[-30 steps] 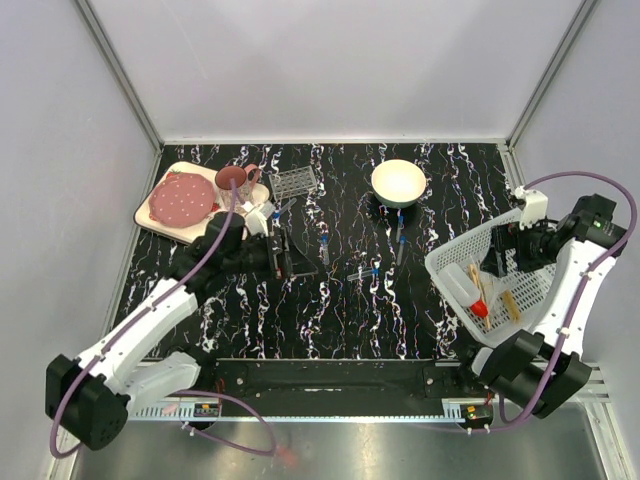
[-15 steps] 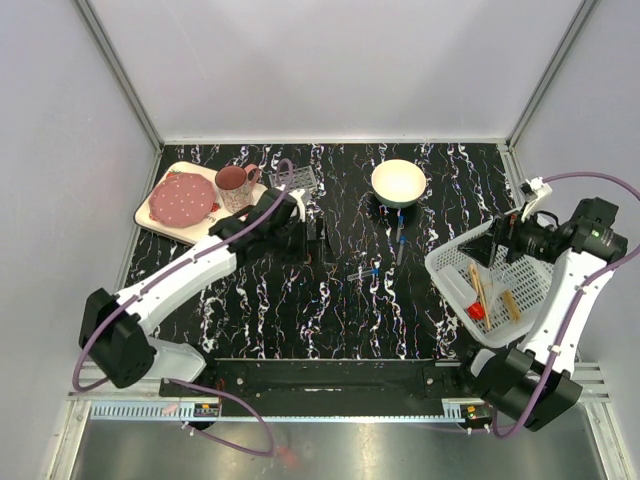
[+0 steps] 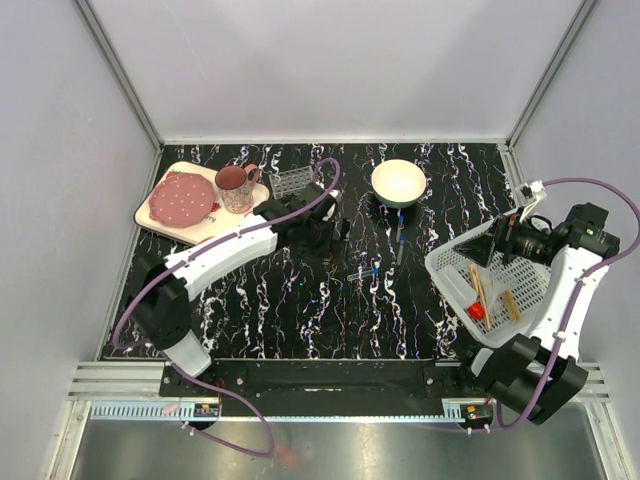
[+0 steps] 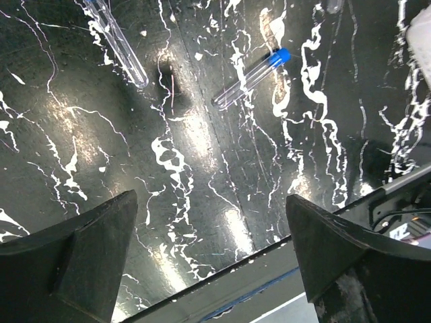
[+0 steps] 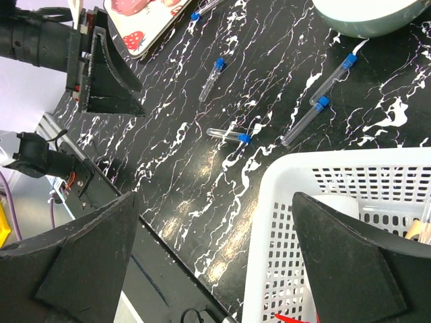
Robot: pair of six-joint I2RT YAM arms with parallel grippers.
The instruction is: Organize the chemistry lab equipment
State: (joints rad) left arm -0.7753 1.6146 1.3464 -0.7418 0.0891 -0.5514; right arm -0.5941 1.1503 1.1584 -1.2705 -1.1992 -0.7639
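Several thin clear blue-capped tubes lie on the black marbled table; one (image 3: 365,272) is at the centre and another (image 3: 400,240) is below the bowl. My left gripper (image 3: 337,238) is open and empty above the table centre. Its wrist view shows one capped tube (image 4: 252,77) and a second clear tube (image 4: 121,40) ahead of the open gripper (image 4: 212,269). My right gripper (image 3: 497,248) hovers open and empty over the white basket (image 3: 445,270); the right wrist view (image 5: 215,269) shows the same. The basket holds tan wooden sticks (image 3: 480,288) and a small red-tipped piece (image 3: 478,311).
A cream bowl (image 3: 398,182) sits at the back centre. A clear tube rack (image 3: 290,182) stands beside a tray (image 3: 150,222) with a pink mug (image 3: 233,185) and a dotted plate (image 3: 183,199). The right wrist view shows several tubes (image 5: 229,134) left of the basket rim (image 5: 283,202).
My left arm has swung from beside the tray rightward to the table centre, over the tubes. My right gripper has shifted slightly over the basket.
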